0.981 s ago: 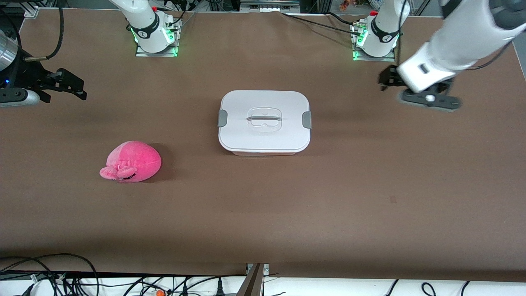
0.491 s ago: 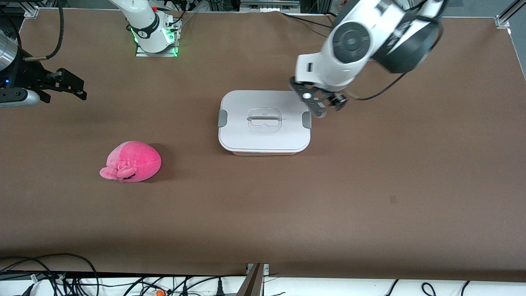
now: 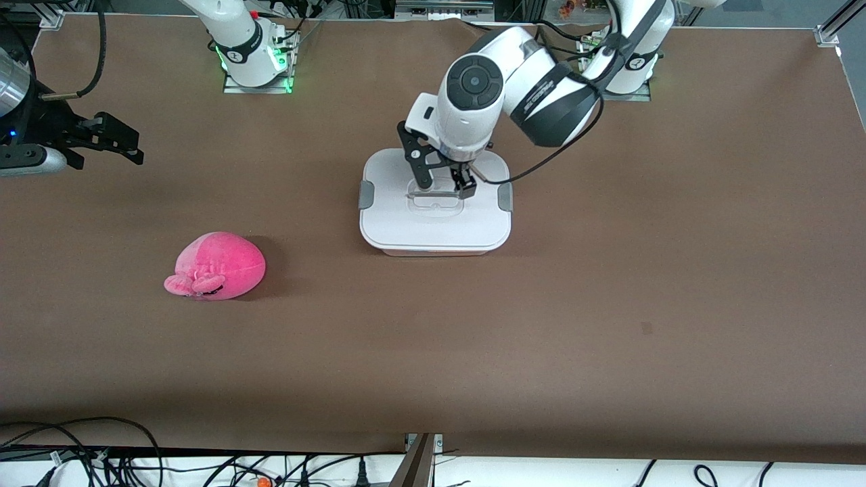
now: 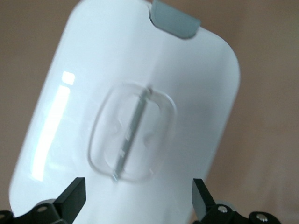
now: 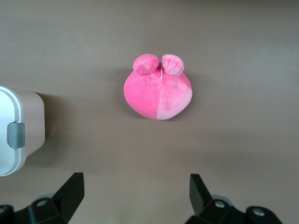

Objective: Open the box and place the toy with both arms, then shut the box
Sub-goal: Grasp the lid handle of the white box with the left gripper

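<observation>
While my left hand [image 3: 445, 181] hangs spread over the box [image 3: 435, 220] at bench centre, straddling its lid handle [image 3: 434, 195] to lift, my right hand [image 3: 101, 142] waits spread at nine o'clock, the toy [image 3: 216, 266] lying between eight and nine.

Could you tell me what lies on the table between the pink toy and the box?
Nothing: in the front view only bare brown table separates the toy from the box; the right wrist view shows the same.

Box [image 5: 18, 135] cut off at right wrist view's edge
</observation>
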